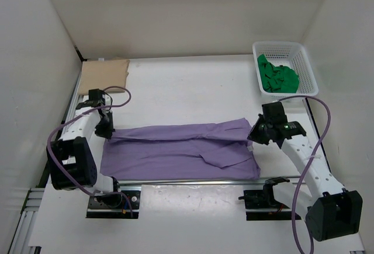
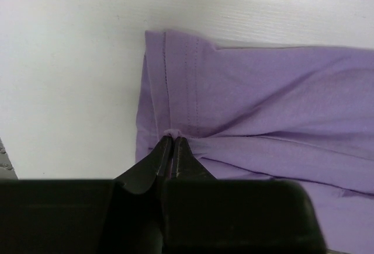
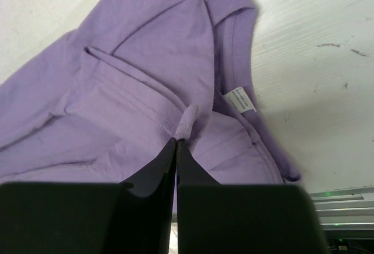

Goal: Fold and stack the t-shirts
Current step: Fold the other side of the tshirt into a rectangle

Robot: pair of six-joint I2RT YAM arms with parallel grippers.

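A purple t-shirt (image 1: 175, 149) lies folded lengthwise across the white table (image 1: 193, 90), near the front edge. My left gripper (image 1: 106, 130) is shut on a pinch of the shirt's hem end (image 2: 172, 131) at its left side. My right gripper (image 1: 254, 132) is shut on a pinch of the shirt (image 3: 186, 122) at its collar end, beside the white neck label (image 3: 239, 100). A green t-shirt (image 1: 277, 76) lies crumpled in the white basket (image 1: 308, 61) at the back right.
A folded tan cloth (image 1: 105, 74) lies at the back left of the table. White walls enclose the table on three sides. A metal rail (image 1: 193, 181) runs along the front edge, by the arm bases.
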